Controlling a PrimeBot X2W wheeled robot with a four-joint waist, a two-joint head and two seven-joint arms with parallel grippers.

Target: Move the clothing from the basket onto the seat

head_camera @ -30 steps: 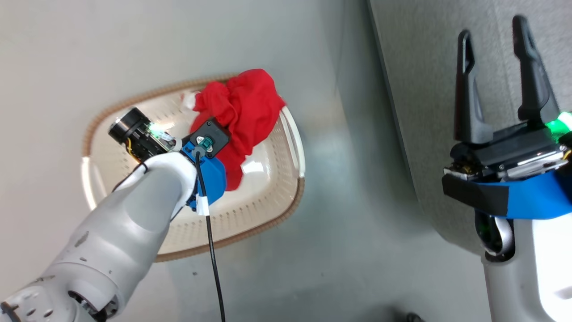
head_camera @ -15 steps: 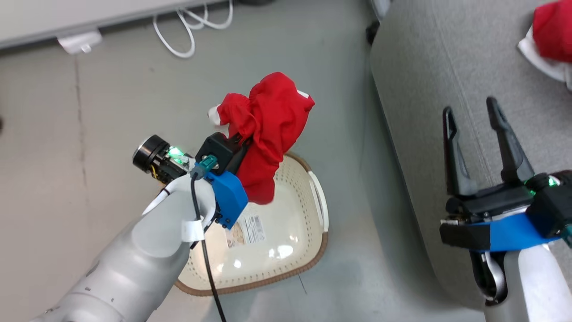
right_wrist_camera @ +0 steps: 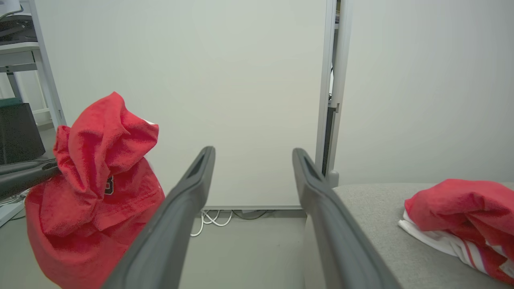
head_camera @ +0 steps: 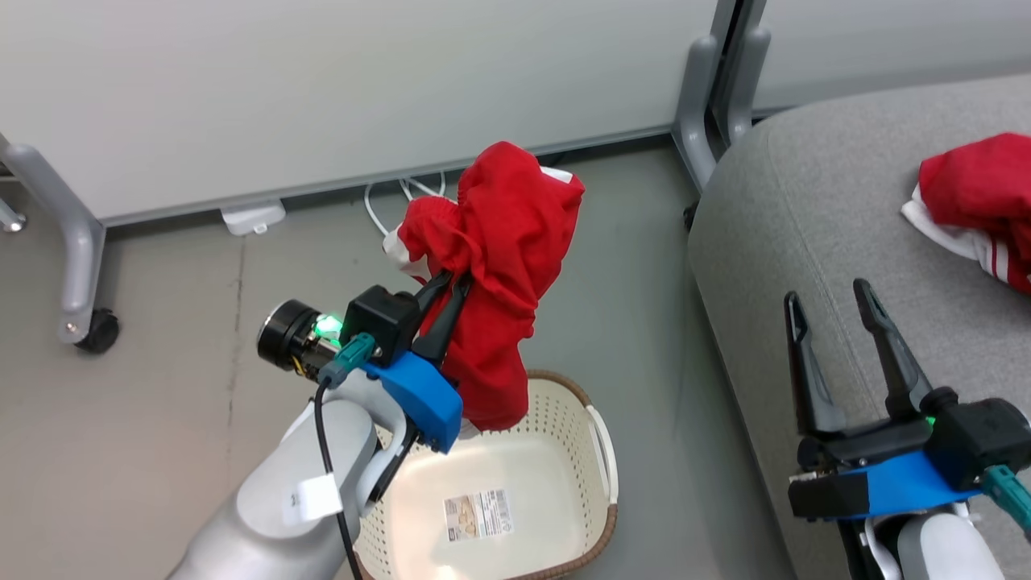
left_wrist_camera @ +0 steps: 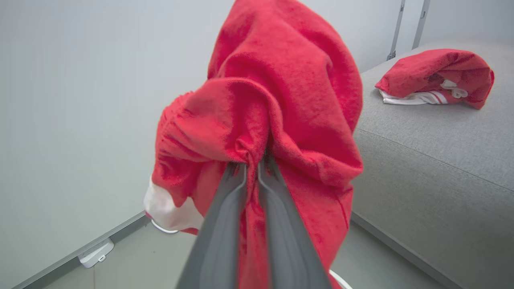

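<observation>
Held garment [head_camera: 499, 266]: red, bunched, hanging from the left gripper [head_camera: 453, 282] over the far end of the basket [head_camera: 602, 451], lifted clear of the rim; white edging at one side.
Second garment [head_camera: 979, 201]: lying on the seat [head_camera: 805, 225], toward its far right, well apart from the held garment.
Basket: on the floor [head_camera: 161, 403] near the seat's left edge; label [head_camera: 479, 514] on its bottom; near corner hidden behind the left arm [head_camera: 322, 483], so emptiness unsure.
Seat: grey, with bare fabric between its near edge and the second garment.
Step in hand: lifting the held garment up out of the basket, to hand it to the right gripper, by this reading.
Doing it well: keep the hanging tail clear of the basket's rim while lifting; bring the cloth within the right gripper's reach; release only once the right gripper has hold of the cloth, so nothing slides to the floor.
Left gripper: fingers pinched almost together on a fold of the held garment, cloth draped over both tips.
Right gripper [head_camera: 828, 292]: fingers parted wide, holding nothing, hovering over the seat's near edge.
</observation>
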